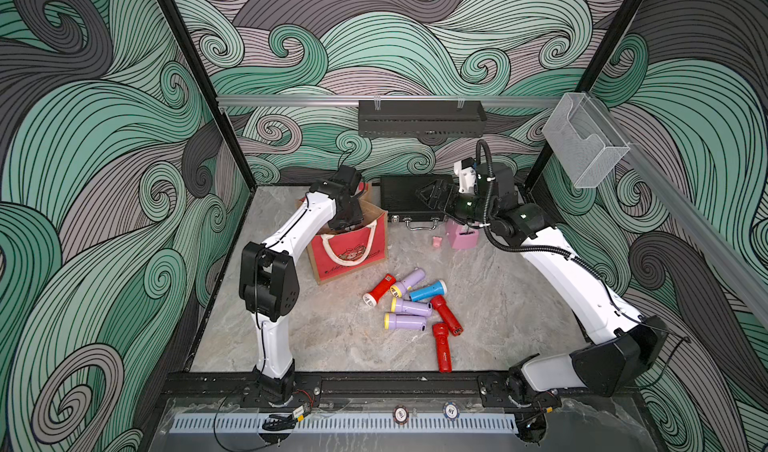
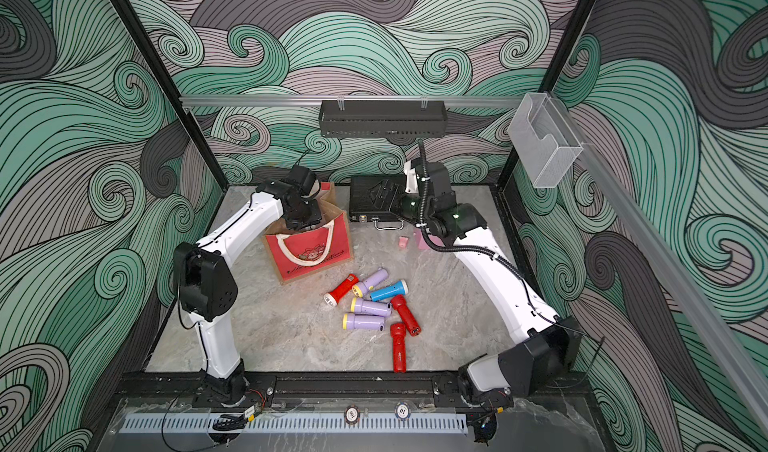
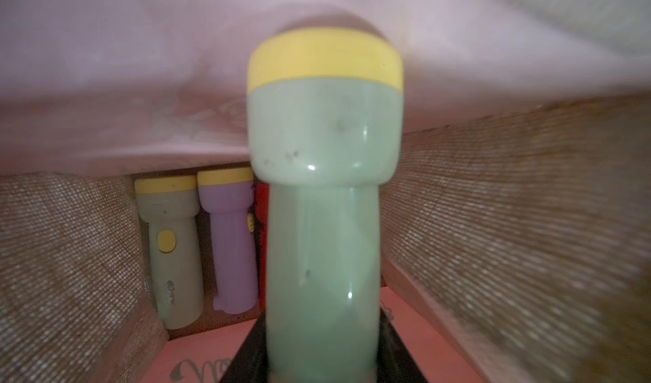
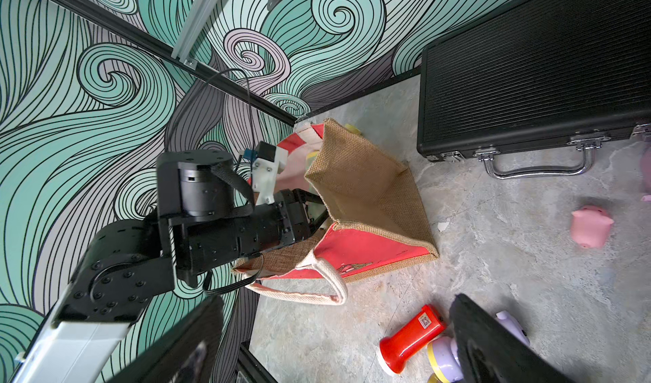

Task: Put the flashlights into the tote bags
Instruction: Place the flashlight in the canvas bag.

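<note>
Green flashlight (image 3: pixel 324 222) clamped inside tote bag (image 1: pixel 353 250), left arm (image 1: pixel 297 225) angled downward

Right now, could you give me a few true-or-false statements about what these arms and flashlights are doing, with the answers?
1. The left gripper holds a pale green flashlight inside the bag. True.
2. That bag holds nothing else. False: a second green flashlight and a lilac flashlight lie in it.
3. One blue flashlight lies on the table. True.
4. The right gripper grips a red flashlight. False: it is open and empty, by the black case.
</note>
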Tool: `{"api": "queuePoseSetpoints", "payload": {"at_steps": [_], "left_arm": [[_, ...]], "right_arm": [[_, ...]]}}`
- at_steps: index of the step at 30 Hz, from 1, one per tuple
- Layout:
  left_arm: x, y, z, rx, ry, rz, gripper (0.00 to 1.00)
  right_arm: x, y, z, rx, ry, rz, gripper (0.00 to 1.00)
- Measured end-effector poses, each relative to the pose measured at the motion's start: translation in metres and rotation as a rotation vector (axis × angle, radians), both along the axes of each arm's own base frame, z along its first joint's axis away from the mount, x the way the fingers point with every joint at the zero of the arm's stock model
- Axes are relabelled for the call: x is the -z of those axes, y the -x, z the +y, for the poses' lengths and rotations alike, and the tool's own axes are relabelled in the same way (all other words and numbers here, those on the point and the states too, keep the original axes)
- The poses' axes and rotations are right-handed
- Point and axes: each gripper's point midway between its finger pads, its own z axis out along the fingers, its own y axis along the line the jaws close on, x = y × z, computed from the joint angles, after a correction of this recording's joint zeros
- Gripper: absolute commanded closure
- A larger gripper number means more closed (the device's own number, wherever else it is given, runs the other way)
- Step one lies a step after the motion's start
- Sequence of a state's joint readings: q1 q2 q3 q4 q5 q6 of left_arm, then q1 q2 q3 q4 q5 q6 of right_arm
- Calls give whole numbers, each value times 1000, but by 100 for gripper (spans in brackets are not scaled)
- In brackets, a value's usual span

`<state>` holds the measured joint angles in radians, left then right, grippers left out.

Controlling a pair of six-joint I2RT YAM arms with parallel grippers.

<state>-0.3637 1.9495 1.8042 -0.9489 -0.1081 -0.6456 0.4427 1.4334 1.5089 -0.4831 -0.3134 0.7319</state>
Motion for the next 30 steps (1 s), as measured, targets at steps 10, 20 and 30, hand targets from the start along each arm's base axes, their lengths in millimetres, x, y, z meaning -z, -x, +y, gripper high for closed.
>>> {"api": "queuePoseSetpoints", "payload": {"at_steps": [10, 20, 30], "left_arm": [[51, 9, 9, -27, -46, 137, 100], [65, 16, 13, -30, -58, 169, 100], [68, 15, 13, -31, -56, 163, 56]], "right_arm": [[0, 0, 0, -4, 7, -5, 0], [1, 1, -2, -3, 12, -5, 0], [3, 0, -5, 8, 21, 2, 0]]}}
